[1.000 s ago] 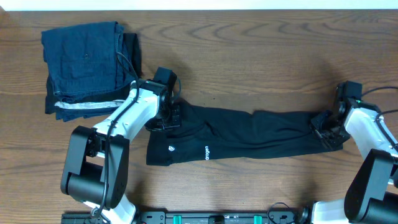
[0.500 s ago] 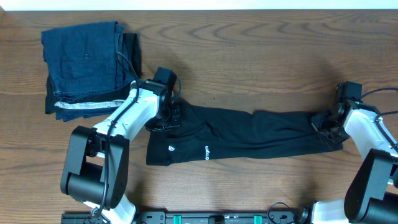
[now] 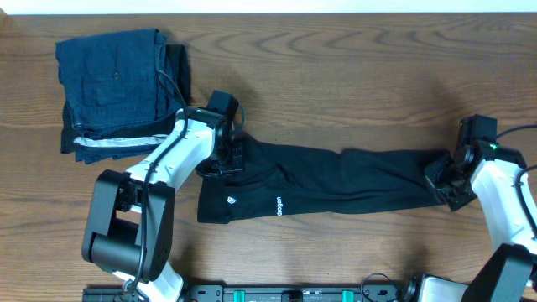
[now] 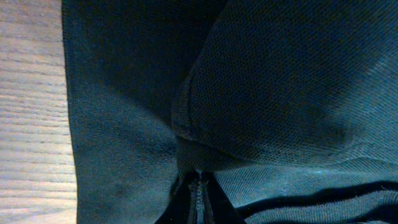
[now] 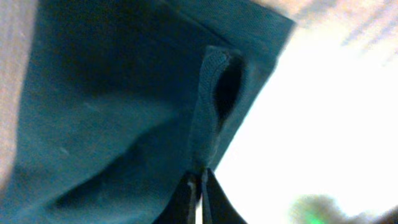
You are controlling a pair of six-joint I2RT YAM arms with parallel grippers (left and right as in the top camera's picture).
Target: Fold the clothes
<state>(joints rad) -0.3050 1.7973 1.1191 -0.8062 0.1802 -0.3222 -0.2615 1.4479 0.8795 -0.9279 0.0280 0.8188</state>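
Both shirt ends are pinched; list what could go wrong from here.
1. The right fingers pinch only a thin fold at the edge of the black T-shirt; it may slip out under tension.
2. The left fingers grip a small bunched ridge, so the fold may crease.
3. The folded blue garments lie close to the left arm; a swing could disturb them.

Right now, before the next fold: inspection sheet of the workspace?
Surface: wooden table, brown grain.
Job's things: black T-shirt lies as a long band between the arms, with tiny white logo marks near its left end.
Clutter: dark blue folded garments, white-striped edge, far left, apart from the shirt.
Grippers: left gripper shut on the shirt's left end; right gripper shut on a pinched fold at its right end.
Cables: thin black cable over the folded pile; second cable at the right arm.
Surroundings: white strip beyond the far edge.
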